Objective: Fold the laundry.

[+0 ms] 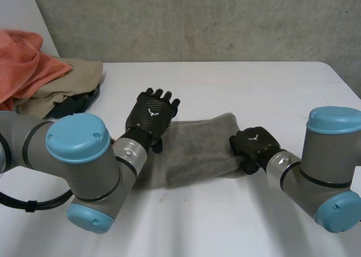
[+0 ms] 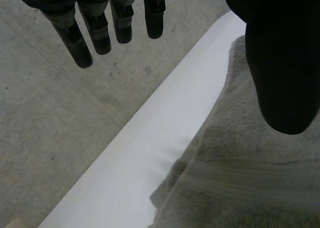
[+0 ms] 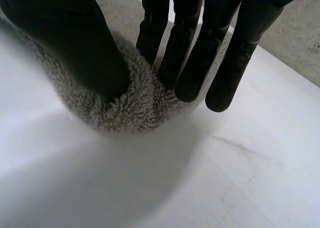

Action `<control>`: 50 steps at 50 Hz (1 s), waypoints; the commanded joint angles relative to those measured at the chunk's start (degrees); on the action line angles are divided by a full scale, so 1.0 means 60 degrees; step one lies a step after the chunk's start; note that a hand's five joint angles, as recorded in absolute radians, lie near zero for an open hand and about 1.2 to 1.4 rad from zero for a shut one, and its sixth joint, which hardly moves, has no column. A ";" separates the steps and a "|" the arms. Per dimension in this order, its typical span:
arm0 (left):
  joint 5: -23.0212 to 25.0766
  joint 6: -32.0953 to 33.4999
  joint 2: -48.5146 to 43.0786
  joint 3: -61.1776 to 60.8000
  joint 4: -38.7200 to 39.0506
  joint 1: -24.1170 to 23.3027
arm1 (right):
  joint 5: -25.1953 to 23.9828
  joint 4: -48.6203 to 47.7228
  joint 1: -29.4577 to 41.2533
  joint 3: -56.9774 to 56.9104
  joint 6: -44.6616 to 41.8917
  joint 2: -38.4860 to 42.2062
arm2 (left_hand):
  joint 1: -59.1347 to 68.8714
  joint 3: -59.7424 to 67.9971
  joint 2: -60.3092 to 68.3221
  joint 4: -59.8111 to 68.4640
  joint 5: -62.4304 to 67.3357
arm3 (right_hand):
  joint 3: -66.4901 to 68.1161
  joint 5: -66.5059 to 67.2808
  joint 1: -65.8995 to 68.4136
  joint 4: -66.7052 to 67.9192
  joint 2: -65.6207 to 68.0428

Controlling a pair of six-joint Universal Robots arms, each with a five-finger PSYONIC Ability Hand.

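Grey towel [image 1: 194, 149] lies as a strip mid-table [image 1: 265, 87]; it looks soft, thick-piled, light and floppy with decent grip, so I'd take it by the end edges or corners, not the middle. Right hand [image 1: 254, 147] has the 3 o'clock end pinched between thumb and fingers [image 3: 186, 47]. Left hand [image 1: 151, 114] is over the 9 o'clock end, fingers straight, holding nothing; laundry heap [image 1: 51, 79] sits at 10 o'clock, well apart.

White table [image 1: 225, 87] runs 9 to 3 o'clock. Grey concrete wall [image 1: 197, 20] behind it at 12. White panel [image 1: 20, 8] at 10.
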 commanded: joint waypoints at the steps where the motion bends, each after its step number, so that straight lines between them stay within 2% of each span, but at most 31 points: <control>1: -0.0009 -0.0014 0.0244 -0.0124 -0.0014 0.0117 | -0.0045 0.0019 -0.0430 0.0544 -0.0764 -0.0336 | -0.0209 -0.0294 -0.0249 -0.0248 -0.0447 | 0.2592 0.2760 0.4605 0.2573 0.2560; 8: -0.0009 -0.0029 0.0332 -0.0197 -0.0029 0.0293 | 0.0072 0.0209 -0.0899 0.1144 -0.1189 -0.0718 | -0.0209 -0.0294 -0.0249 -0.0248 -0.0447 | 0.2592 0.2760 0.4605 0.2573 0.2560; 12: -0.0038 -0.0043 0.0522 -0.0445 -0.0189 0.0279 | 0.0292 0.0956 -0.1177 0.1496 -0.1862 -0.0893 | -0.0209 -0.0294 -0.0249 -0.0248 -0.0447 | 0.2592 0.2760 0.4605 0.2573 0.2560; 17: -0.0038 -0.0043 0.0786 -0.0856 -0.0204 0.0308 | 0.0439 0.1309 -0.1923 0.1687 -0.2391 -0.2019 | -0.0209 -0.0294 -0.0249 -0.0248 -0.0447 | 0.2592 0.2760 0.4605 0.2573 0.2560; 20: -0.0052 -0.0043 0.0903 -0.0930 -0.0204 0.0381 | 0.0395 0.1104 -0.1954 0.1380 -0.2610 -0.2387 | -0.0209 -0.0294 -0.0249 -0.0248 -0.0447 | 0.2592 0.2760 0.4605 0.2573 0.2560; 29: -0.0199 -0.0233 0.1474 -0.0900 -0.0190 0.0703 | -0.0059 0.0079 0.1076 -0.0158 -0.2611 -0.2096 | -0.0173 -0.0258 -0.0213 -0.0213 -0.0411 | 0.2592 0.2760 0.4605 0.2573 0.2560; 34: -0.0739 -0.0789 0.1869 -0.0929 -0.0219 0.0791 | -0.0862 -0.0507 0.2700 -0.0466 -0.2830 -0.0925 | -0.0173 -0.0258 -0.0213 -0.0213 -0.0411 | 0.2592 0.2760 0.4605 0.2573 0.2560; 41: -0.0961 -0.0908 0.2017 -0.1017 -0.0248 0.0879 | -0.1992 -0.0537 0.3188 -0.0496 -0.2729 -0.0468 | -0.0201 -0.0286 -0.0241 -0.0241 -0.0439 | 0.2592 0.2760 0.4605 0.2573 0.2560; 42: -0.0961 -0.0922 0.2017 -0.1003 -0.0234 0.0879 | -0.2036 -0.0551 0.3202 -0.0481 -0.2569 -0.0498 | -0.0201 -0.0286 -0.0241 -0.0241 -0.0439 | 0.0715 0.0882 0.2728 0.0695 0.0683; 45: -0.0946 -0.0937 0.2017 -0.0945 -0.0219 0.0879 | -0.1993 -0.0537 0.3159 -0.0496 -0.2071 -0.0527 | -0.0201 -0.0286 -0.0241 -0.0241 -0.0439 | -0.7241 -0.7074 -0.5228 -0.7261 -0.7273; 46: -0.0946 -0.0937 0.2002 -0.0886 -0.0219 0.0879 | -0.1862 -0.0551 0.2970 -0.0481 -0.1547 -0.0585 | -0.0201 -0.0286 -0.0241 -0.0241 -0.0439 | -0.9074 -0.8907 -0.7062 -0.9094 -0.9106; 49: -0.0917 -0.0937 0.2002 -0.0769 -0.0204 0.0777 | -0.1497 -0.0479 0.2268 -0.0481 -0.0418 -0.0907 | -0.0201 -0.0286 -0.0241 -0.0241 -0.0439 | -0.9074 -0.8907 -0.7062 -0.9094 -0.9106; 50: -0.0917 -0.0951 0.1988 -0.0638 -0.0204 0.0675 | -0.1219 -0.0420 0.1728 -0.0467 0.0543 -0.1213 | -0.0201 -0.0286 -0.0241 -0.0241 -0.0439 | -0.9074 -0.8907 -0.7062 -0.9094 -0.9106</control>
